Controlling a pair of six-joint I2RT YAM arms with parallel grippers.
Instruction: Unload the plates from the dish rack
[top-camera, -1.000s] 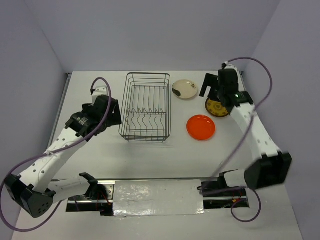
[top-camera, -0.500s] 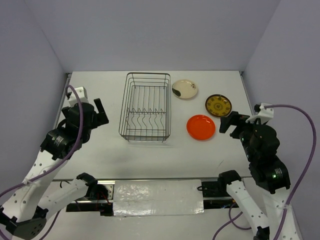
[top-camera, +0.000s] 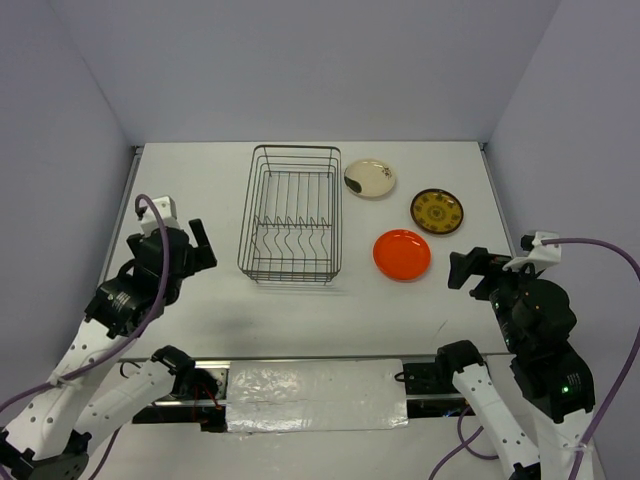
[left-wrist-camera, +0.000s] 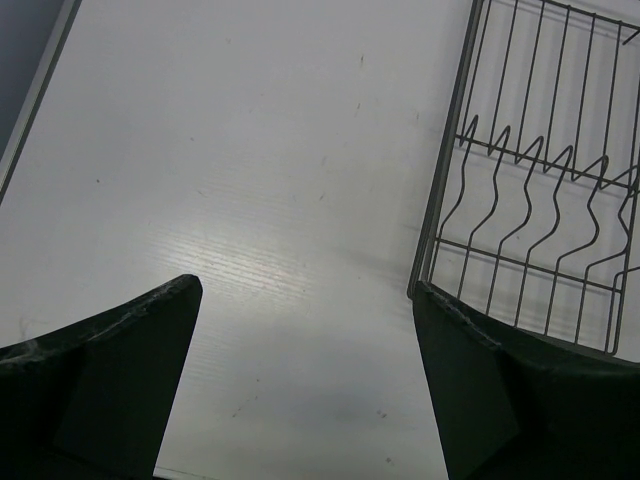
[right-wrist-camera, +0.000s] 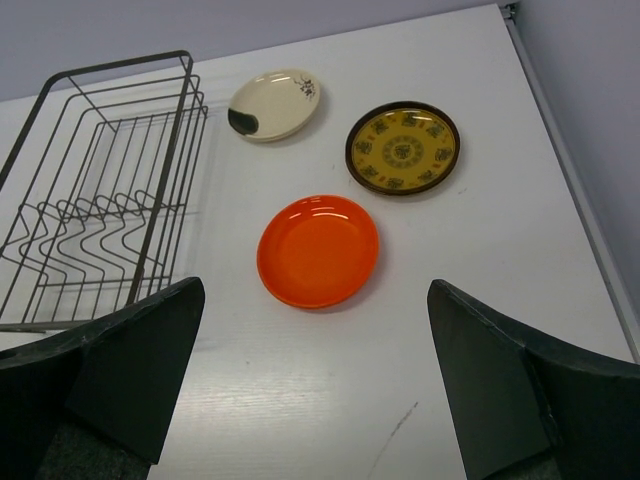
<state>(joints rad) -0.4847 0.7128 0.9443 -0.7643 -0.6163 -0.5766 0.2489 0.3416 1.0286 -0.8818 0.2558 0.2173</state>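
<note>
Both arms have drawn back toward their bases in the last second, the right one away from the brown plate (top-camera: 436, 210). Your rack (top-camera: 290, 215) stands empty mid-table. The plates lie flat to its right, close together: the cream plate (top-camera: 369, 178) farthest, the brown plate beside it, the orange plate (top-camera: 402, 254) nearest. Unloading looks done. The left gripper (left-wrist-camera: 305, 290) and right gripper (right-wrist-camera: 315, 288) gape wide, holding nothing. The table (top-camera: 200, 180) is white and the walls (top-camera: 320, 70) pale lilac.

dish rack (top-camera: 290, 215): upright, no plates | cream plate (top-camera: 369, 178), brown-yellow plate (top-camera: 436, 210), orange plate (top-camera: 402, 254): flat, rack's right
</note>
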